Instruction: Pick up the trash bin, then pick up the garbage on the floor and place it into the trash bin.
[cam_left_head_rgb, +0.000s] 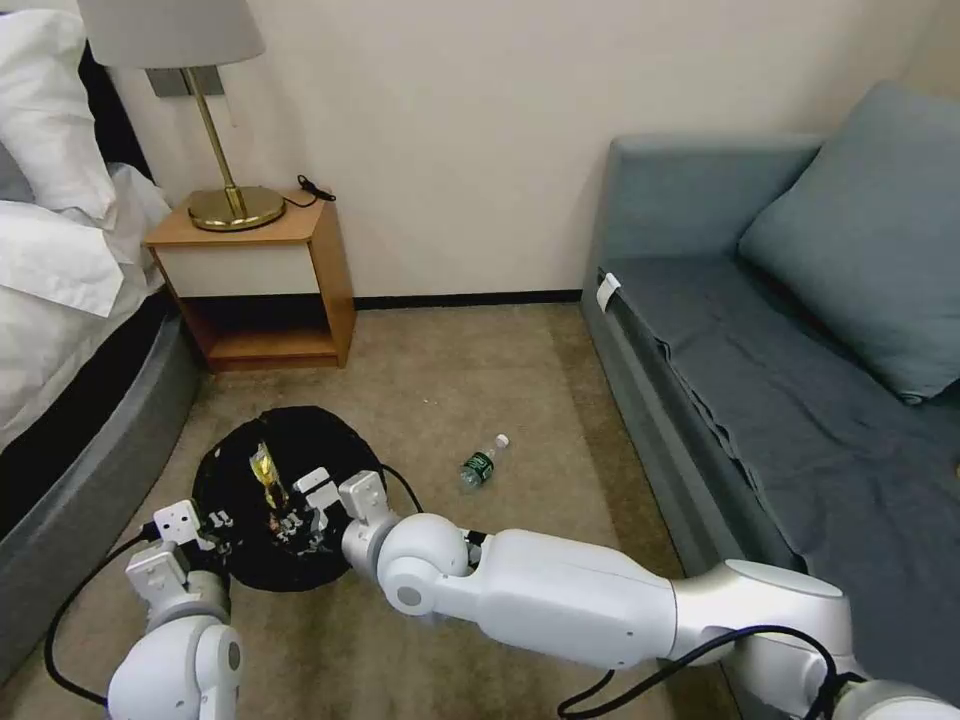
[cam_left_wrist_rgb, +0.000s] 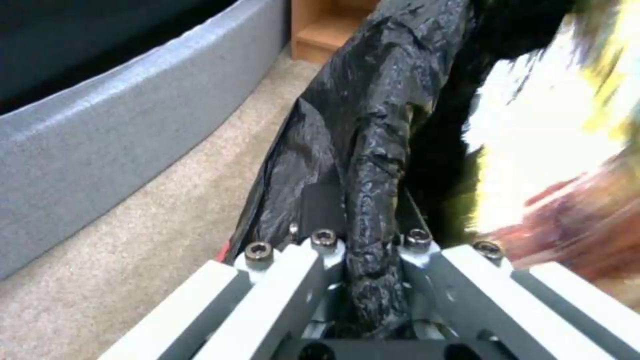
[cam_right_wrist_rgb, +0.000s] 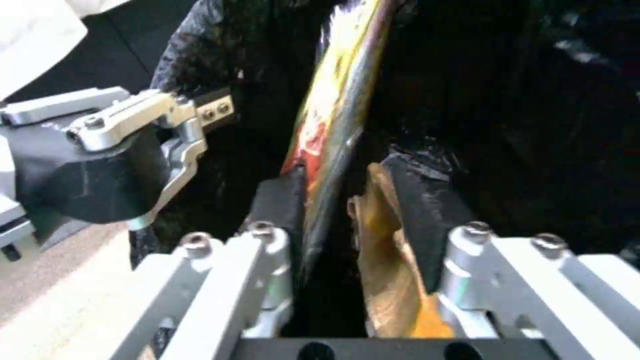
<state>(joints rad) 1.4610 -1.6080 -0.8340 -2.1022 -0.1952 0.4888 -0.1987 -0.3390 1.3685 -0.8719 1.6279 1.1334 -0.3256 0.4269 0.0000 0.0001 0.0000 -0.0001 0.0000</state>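
Trash bin (cam_left_head_rgb: 285, 490) rim pinched by left end effector (cam_left_head_rgb: 215, 520); right end effector (cam_left_head_rgb: 300, 510) releases wrappers (cam_right_wrist_rgb: 333, 125) (inside bin).

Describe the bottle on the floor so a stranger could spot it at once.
Start at the grey-blue sofa along the room's right side and look down at the tan carpet just in front of it. The small clear bottle lies there on its side, between the sofa and the trash bin. Its white cap and green label set it apart.
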